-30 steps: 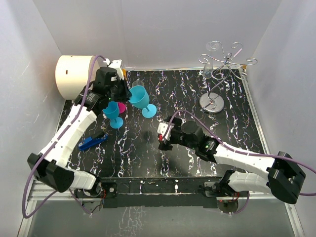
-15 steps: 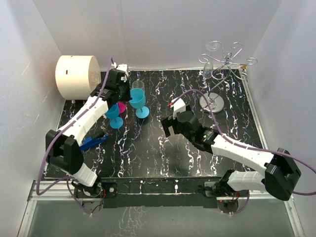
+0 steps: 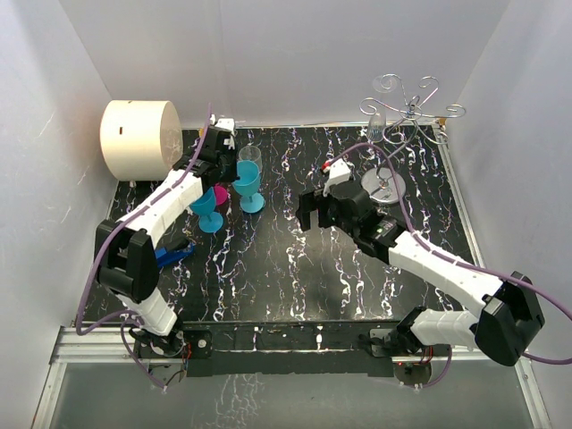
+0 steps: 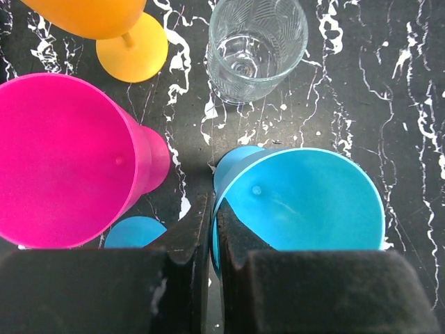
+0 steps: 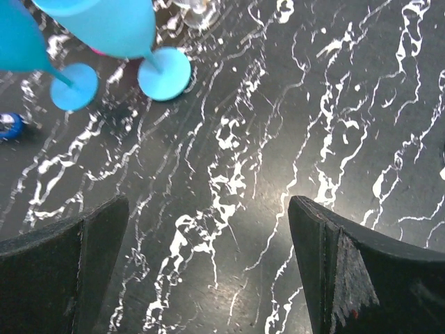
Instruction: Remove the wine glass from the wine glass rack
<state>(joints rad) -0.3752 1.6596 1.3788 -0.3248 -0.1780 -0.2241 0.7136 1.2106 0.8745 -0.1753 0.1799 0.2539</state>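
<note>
The rack [image 3: 409, 111] stands at the table's [image 3: 286, 286] far right corner, its curled arms reaching close to the back and right walls; the wine glass [image 3: 376, 125] hangs bowl-down from an arm on the rack's left side, clear of the table.

The right gripper [image 5: 208, 203] hovers over bare tabletop near the middle, jaws spread wide and holding nothing; it sits left of the rack's disc base and well below the hanging glass, with open marble on its near side.

The left gripper [image 4: 212, 212] is at the far left, jaws pinched together on the near rim of a blue glass [image 4: 306, 202] that stands upright on the table; the room there is tight (cups on three sides). A pink cup [image 4: 62, 160] sits just left of the fingers; an orange glass [image 4: 132, 45] and a clear tumbler [image 4: 257, 42] lie beyond, toward the back edge; a second blue glass [image 3: 206, 204] stands on the near side of the pink cup. A white drum [image 3: 138, 138] fills the far left corner; a small blue tool [image 3: 165, 257] lies by the left edge.
</note>
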